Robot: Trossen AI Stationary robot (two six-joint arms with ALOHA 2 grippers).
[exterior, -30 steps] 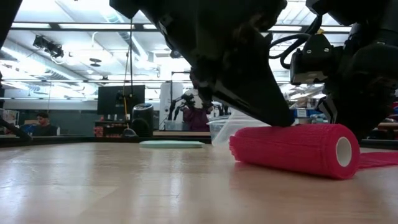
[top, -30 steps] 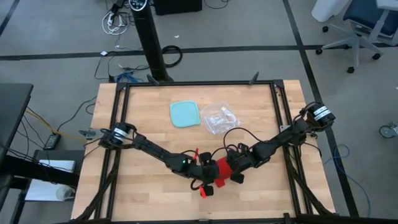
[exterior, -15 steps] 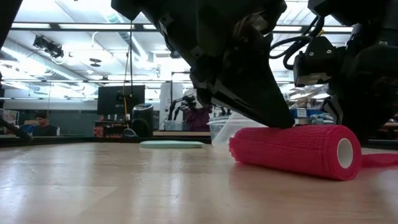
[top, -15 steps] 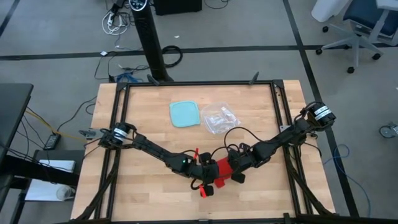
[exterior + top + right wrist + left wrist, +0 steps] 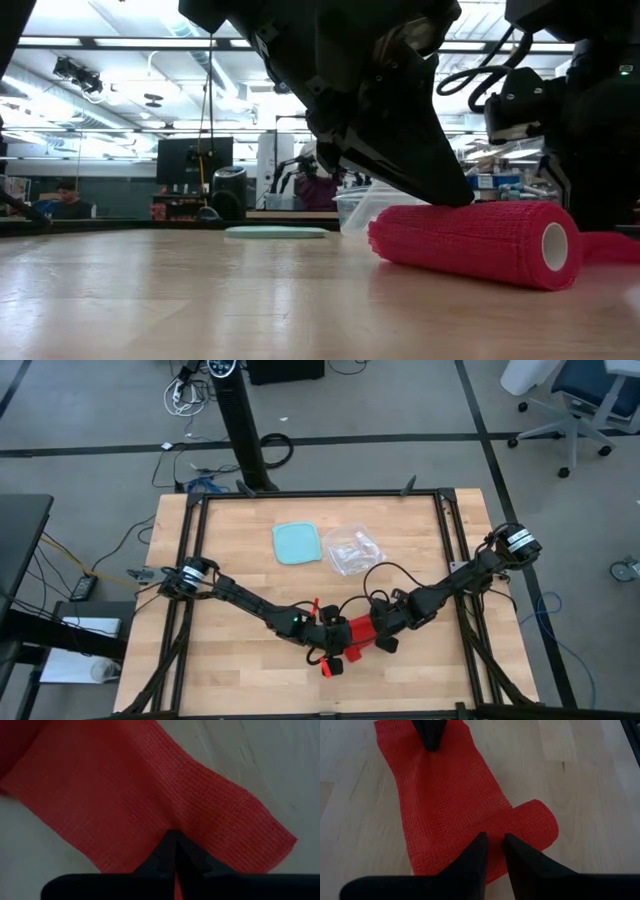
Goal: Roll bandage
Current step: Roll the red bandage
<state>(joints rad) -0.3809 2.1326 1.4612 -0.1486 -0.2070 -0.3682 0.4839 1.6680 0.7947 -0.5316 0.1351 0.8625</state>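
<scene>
The left gripper (image 5: 492,845) – fingers slightly apart, gripping nothing – presses on the bandage (image 5: 470,240), a red mesh-weave roll lying near the wooden table's (image 5: 230,560) front edge; the right gripper (image 5: 175,840), fingers closed, pins its flat loose tail.

A light-blue square plastic lid (image 5: 298,544) lies on the wooden table (image 5: 230,560) just beside a clear plastic container (image 5: 352,551), with office chairs (image 5: 560,400) well beyond.
</scene>
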